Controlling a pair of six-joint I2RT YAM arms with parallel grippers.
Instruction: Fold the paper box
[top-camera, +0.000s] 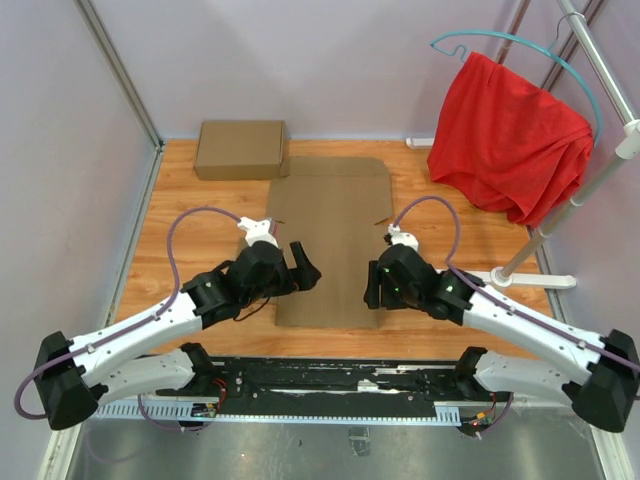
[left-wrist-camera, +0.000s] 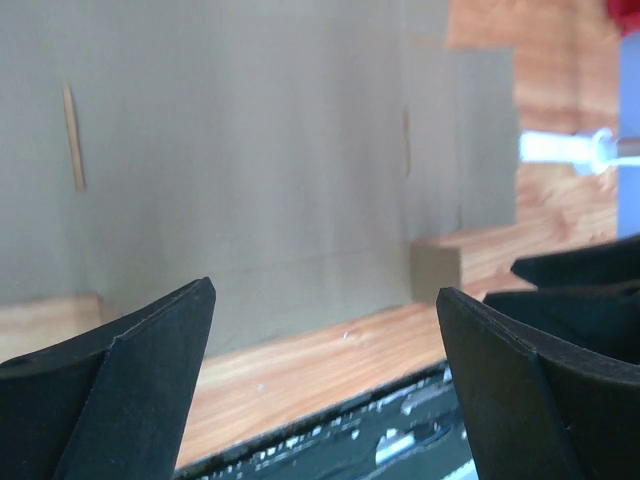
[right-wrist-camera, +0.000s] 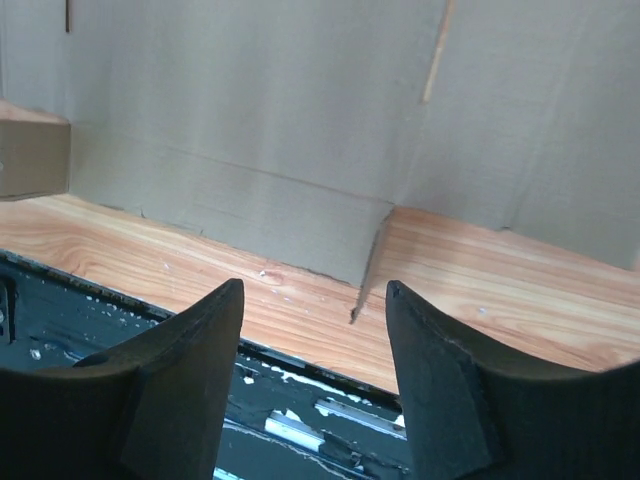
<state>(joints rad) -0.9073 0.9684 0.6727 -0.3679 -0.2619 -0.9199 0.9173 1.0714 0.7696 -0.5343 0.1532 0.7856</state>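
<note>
A: On the wooden table (top-camera: 190, 215), where is the paper box (top-camera: 335, 235)?
B: Lying as a flat sheet between the two arms, unfolded, stopping short of the table's front edge.
A: And the grippers?
B: Left gripper (top-camera: 306, 268) spread wide by its left edge, right gripper (top-camera: 372, 286) parted by its right — both empty.

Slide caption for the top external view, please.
Left fingers and right fingers, both open, flank the flat, unfolded paper box.

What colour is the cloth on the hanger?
Red; the draped fabric cloth shows best in the top external view.
</note>
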